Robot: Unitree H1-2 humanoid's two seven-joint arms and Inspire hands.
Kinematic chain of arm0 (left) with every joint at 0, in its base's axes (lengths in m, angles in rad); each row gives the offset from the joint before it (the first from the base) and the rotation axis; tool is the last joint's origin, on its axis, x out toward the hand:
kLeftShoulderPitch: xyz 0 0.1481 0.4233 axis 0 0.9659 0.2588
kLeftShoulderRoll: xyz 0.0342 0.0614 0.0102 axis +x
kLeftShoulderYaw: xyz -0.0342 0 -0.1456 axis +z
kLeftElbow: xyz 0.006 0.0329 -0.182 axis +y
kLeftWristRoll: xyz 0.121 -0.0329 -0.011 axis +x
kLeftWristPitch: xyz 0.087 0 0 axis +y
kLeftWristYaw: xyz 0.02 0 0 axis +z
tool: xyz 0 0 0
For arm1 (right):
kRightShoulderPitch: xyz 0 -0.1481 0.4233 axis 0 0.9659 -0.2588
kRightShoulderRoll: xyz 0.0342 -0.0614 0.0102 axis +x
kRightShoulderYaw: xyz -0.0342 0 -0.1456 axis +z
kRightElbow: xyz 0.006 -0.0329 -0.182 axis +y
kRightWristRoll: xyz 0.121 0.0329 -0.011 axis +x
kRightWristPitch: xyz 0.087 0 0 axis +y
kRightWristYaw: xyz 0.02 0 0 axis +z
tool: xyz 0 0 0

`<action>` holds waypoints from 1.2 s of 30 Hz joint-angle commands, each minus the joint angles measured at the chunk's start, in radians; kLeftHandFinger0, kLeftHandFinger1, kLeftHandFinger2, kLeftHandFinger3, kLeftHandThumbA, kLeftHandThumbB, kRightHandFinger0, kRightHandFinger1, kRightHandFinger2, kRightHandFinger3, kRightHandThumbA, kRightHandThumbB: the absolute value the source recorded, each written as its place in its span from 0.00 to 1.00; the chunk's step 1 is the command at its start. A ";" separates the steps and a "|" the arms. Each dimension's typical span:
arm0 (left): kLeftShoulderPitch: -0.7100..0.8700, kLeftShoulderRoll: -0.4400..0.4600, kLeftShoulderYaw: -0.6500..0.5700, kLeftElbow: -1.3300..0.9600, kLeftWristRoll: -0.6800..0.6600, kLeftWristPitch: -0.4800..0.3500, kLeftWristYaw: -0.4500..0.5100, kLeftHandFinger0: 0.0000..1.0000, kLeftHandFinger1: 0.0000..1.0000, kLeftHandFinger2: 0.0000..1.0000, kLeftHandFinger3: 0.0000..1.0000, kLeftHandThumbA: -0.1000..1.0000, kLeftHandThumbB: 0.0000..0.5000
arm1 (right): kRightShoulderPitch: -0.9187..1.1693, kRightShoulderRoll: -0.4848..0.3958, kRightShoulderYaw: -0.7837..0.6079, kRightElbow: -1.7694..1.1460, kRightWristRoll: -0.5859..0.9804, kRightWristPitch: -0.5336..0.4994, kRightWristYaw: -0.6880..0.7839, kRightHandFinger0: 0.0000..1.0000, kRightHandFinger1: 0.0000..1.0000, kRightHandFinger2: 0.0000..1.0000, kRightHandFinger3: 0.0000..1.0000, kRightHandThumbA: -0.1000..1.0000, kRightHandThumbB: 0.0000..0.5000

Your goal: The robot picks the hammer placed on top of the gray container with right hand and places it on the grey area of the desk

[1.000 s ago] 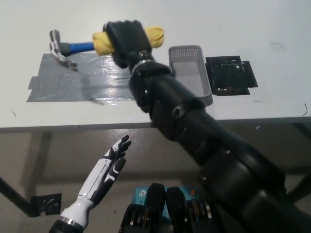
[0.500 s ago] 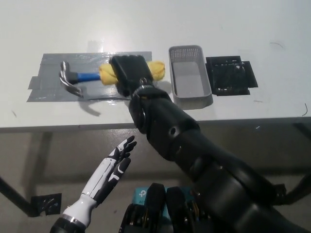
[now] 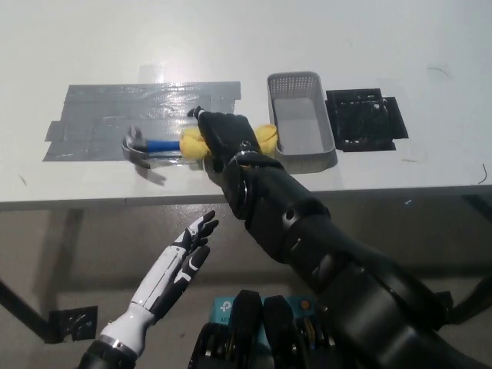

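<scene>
My right hand clamped on hammer, over grey area just left of gray container. Left hand open, below desk edge.

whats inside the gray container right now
Nothing shows inside the gray container: its bare floor is in view. The hammer is left of it just above the grey tape area, under the right hand. Only the near left corner is partly covered.

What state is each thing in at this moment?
hammer: just above the grey tape area, handle under the right hand.
right hand: on the yellow grip; grasp unclear.
left hand: open, resting below the desk edge.
gray container: upright, empty.
black patch: flat on the desk.
</scene>
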 commanded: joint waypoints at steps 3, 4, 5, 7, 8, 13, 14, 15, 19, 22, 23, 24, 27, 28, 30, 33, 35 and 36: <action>-0.030 0.011 -0.006 -0.029 0.012 0.004 -0.012 1.00 1.00 1.00 1.00 1.00 0.54 | -0.089 -0.016 -0.038 -0.027 0.069 -0.052 0.140 1.00 1.00 1.00 1.00 0.90 0.85; -0.031 0.011 -0.006 -0.028 0.014 0.001 -0.012 1.00 1.00 1.00 1.00 1.00 0.54 | -0.094 -0.015 -0.044 -0.031 0.077 -0.056 0.150 1.00 1.00 1.00 1.00 0.94 0.93; -0.034 0.012 -0.007 -0.026 0.016 0.001 -0.013 1.00 1.00 1.00 1.00 1.00 0.53 | -0.099 -0.016 -0.053 -0.033 0.086 -0.059 0.158 1.00 1.00 1.00 1.00 0.95 0.99; -0.036 0.012 -0.009 -0.024 0.018 0.000 -0.015 1.00 1.00 1.00 1.00 1.00 0.51 | -0.112 -0.014 -0.087 -0.038 0.121 -0.067 0.188 1.00 1.00 1.00 1.00 0.95 1.00; -0.036 0.011 -0.009 -0.021 0.017 -0.002 -0.016 1.00 1.00 1.00 1.00 1.00 0.51 | -0.116 -0.014 -0.101 -0.040 0.133 -0.074 0.202 1.00 1.00 1.00 1.00 0.95 1.00; -0.040 0.015 -0.010 -0.019 0.016 -0.004 -0.022 1.00 1.00 1.00 1.00 1.00 0.53 | -0.160 -0.017 -0.287 -0.059 0.316 -0.103 0.403 1.00 1.00 1.00 1.00 0.93 1.00; -0.044 0.016 -0.010 -0.014 0.014 -0.007 -0.024 1.00 1.00 1.00 1.00 1.00 0.53 | -0.179 -0.018 -0.384 -0.065 0.414 -0.069 0.488 1.00 1.00 1.00 1.00 0.86 1.00; -0.045 0.017 -0.011 -0.018 0.016 0.002 -0.026 1.00 1.00 1.00 1.00 1.00 0.54 | -0.210 -0.022 -0.428 -0.073 0.456 -0.030 0.558 1.00 1.00 1.00 1.00 0.89 1.00; -0.046 0.018 -0.011 -0.021 0.018 -0.001 -0.028 1.00 1.00 1.00 1.00 1.00 0.53 | -0.290 -0.043 -0.632 -0.112 0.652 0.113 0.771 1.00 1.00 1.00 1.00 0.81 1.00; -0.049 0.021 -0.015 -0.014 0.029 -0.017 -0.026 1.00 1.00 1.00 1.00 1.00 0.54 | -0.319 -0.068 -0.705 -0.137 0.719 0.145 0.871 1.00 1.00 1.00 1.00 0.96 1.00; -0.050 0.022 -0.016 -0.014 0.033 -0.019 -0.025 1.00 1.00 1.00 1.00 1.00 0.54 | -0.323 -0.071 -0.721 -0.143 0.729 0.150 0.882 1.00 1.00 1.00 1.00 0.97 1.00; -0.049 0.021 -0.017 -0.010 0.034 -0.025 -0.024 1.00 1.00 1.00 1.00 1.00 0.54 | -0.330 -0.078 -0.751 -0.154 0.755 0.147 0.888 1.00 1.00 1.00 1.00 1.00 1.00; -0.046 0.021 -0.021 -0.012 0.038 -0.025 -0.025 1.00 1.00 1.00 1.00 1.00 0.53 | -0.321 -0.064 -0.840 -0.212 0.821 0.112 0.773 1.00 1.00 1.00 1.00 1.00 0.97; -0.044 0.021 -0.021 -0.012 0.038 -0.027 -0.025 1.00 1.00 1.00 1.00 1.00 0.52 | -0.311 -0.058 -0.855 -0.251 0.824 0.069 0.706 1.00 1.00 1.00 1.00 1.00 0.96; -0.042 0.023 -0.019 -0.016 0.040 -0.027 -0.024 1.00 1.00 1.00 1.00 1.00 0.51 | -0.285 -0.058 -0.840 -0.351 0.787 0.026 0.610 1.00 1.00 1.00 1.00 1.00 0.96; -0.052 0.024 -0.015 -0.014 0.035 -0.028 -0.025 1.00 1.00 1.00 1.00 1.00 0.48 | -0.251 -0.084 -0.814 -0.509 0.733 -0.022 0.534 1.00 1.00 1.00 1.00 1.00 0.95; -0.057 0.019 -0.011 -0.015 0.029 -0.014 -0.024 1.00 1.00 1.00 1.00 1.00 0.53 | -0.215 -0.119 -0.792 -0.681 0.696 -0.016 0.505 1.00 1.00 1.00 1.00 1.00 0.98; -0.065 0.019 -0.008 -0.011 0.026 -0.014 -0.024 1.00 1.00 1.00 1.00 1.00 0.54 | -0.205 -0.137 -0.780 -0.748 0.682 -0.010 0.502 1.00 1.00 1.00 1.00 1.00 0.98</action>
